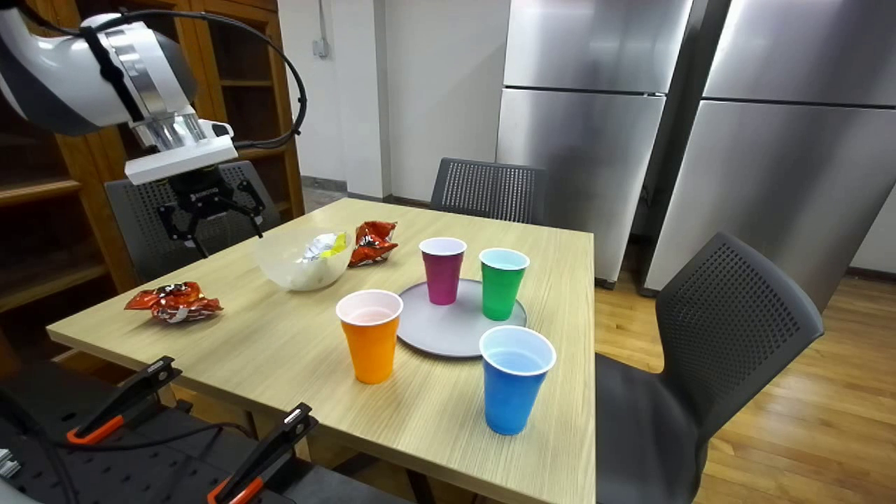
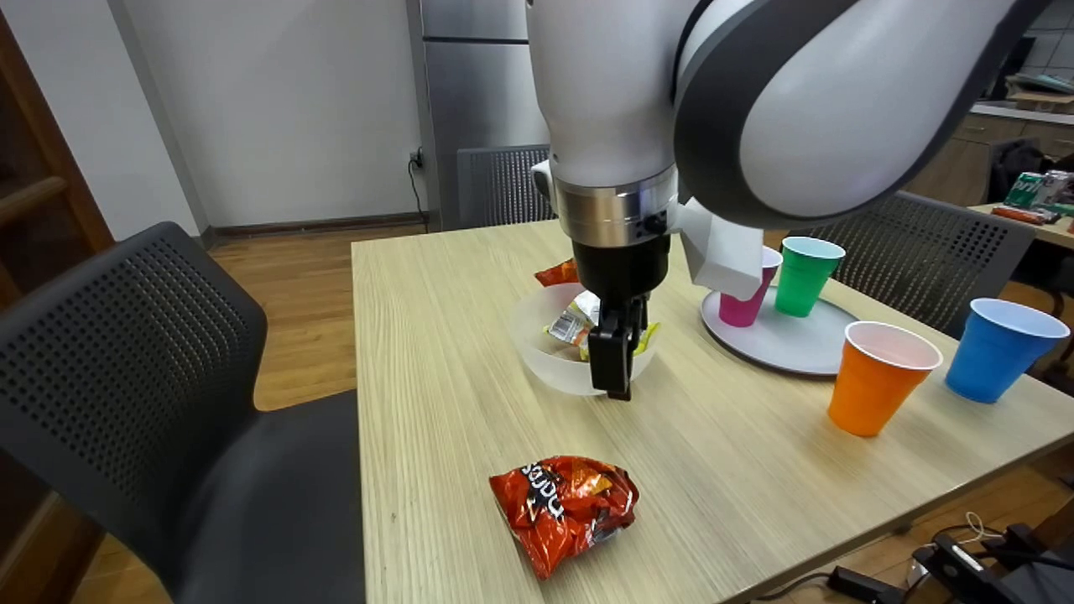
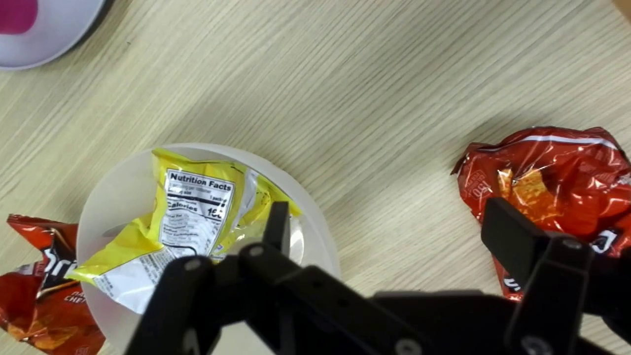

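My gripper is open and empty, above the table between a bowl and a red chip bag. In the wrist view its fingers are wide apart. One finger overlaps the frosted white bowl, the other the red bag. The bowl also shows in an exterior view. A yellow and silver snack bag lies in the bowl. The near red bag lies flat on the table, in both exterior views. Another red bag lies against or beside the bowl's far side, partly hidden behind the arm in an exterior view.
A grey plate holds an upright magenta cup and green cup. An orange cup and a blue cup stand on the table. Dark chairs surround it. Orange-tipped clamps are below.
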Tool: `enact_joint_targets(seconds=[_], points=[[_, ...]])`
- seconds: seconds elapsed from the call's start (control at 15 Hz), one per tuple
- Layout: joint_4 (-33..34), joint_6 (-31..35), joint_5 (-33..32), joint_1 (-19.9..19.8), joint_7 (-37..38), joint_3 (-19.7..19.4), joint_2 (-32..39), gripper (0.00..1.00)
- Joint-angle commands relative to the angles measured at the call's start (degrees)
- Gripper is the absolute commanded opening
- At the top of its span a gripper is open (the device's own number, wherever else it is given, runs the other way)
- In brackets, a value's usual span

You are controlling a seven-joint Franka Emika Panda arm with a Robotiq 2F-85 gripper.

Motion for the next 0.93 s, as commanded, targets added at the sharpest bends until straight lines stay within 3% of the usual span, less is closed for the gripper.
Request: enact_joint_targets(seconds=[0.0,0.47,0.87], points=[[-3.3,0.7,0.63,-2.35,-3.96,3.36,-3.74,1.0],[-4.24,2.45,3.73,-3.79,-10.71,6.55,-3.32,1.0],[-3.71,2.79,10.44,-6.22,-20.43,8.68,-1.52,1.0]])
